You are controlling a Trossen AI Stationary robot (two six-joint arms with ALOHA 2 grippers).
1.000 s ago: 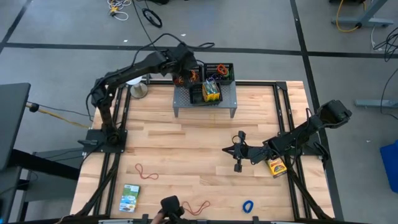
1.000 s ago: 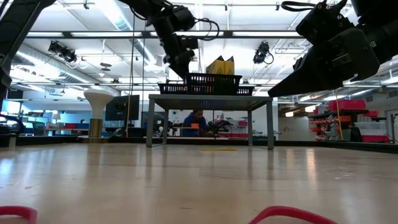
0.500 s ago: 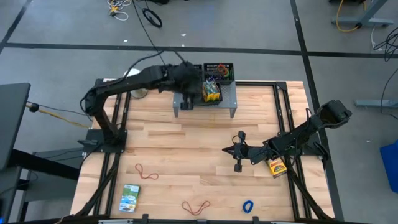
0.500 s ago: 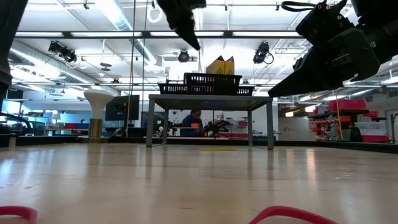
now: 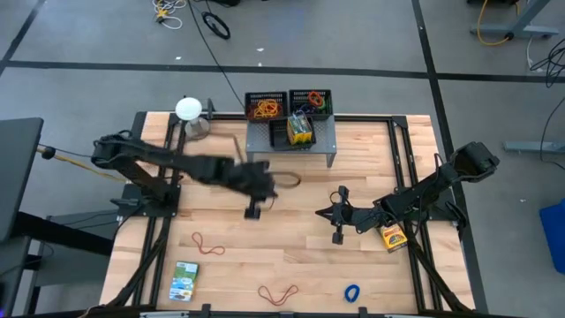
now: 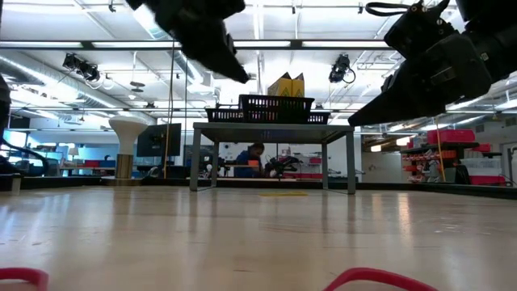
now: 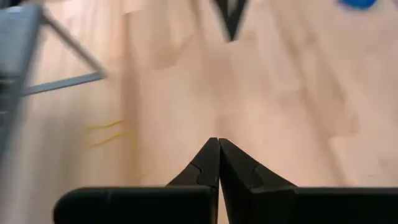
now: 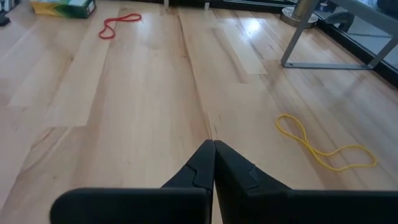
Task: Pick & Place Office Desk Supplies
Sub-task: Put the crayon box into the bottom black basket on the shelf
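Note:
Two black mesh trays (image 5: 265, 106) (image 5: 311, 100) holding rubber bands stand on the grey shelf (image 5: 322, 141), with a yellow-green box (image 5: 301, 131) beside them. On the table lie a yellow band (image 8: 323, 148), a red band (image 5: 209, 244), an orange band (image 5: 278, 293), a blue band (image 5: 352, 291) and a green-white box (image 5: 185, 281). My left gripper (image 7: 217, 142) is shut and empty, in the air over the table's middle (image 5: 272, 189), close to the yellow band. My right gripper (image 8: 213, 144) hangs shut and empty at centre right (image 5: 321, 215).
A white ball on a stand (image 5: 187, 109) is at the far left corner. A yellow box (image 5: 391, 237) lies under my right arm. The shelf's legs (image 8: 323, 37) stand on the far half of the table. Bare wood lies between the two grippers.
My left gripper has swung away from the left mesh tray on the shelf toward the table's near edge and middle, sinking as it went. It now points slantwise down at the wood. My right arm has kept still.

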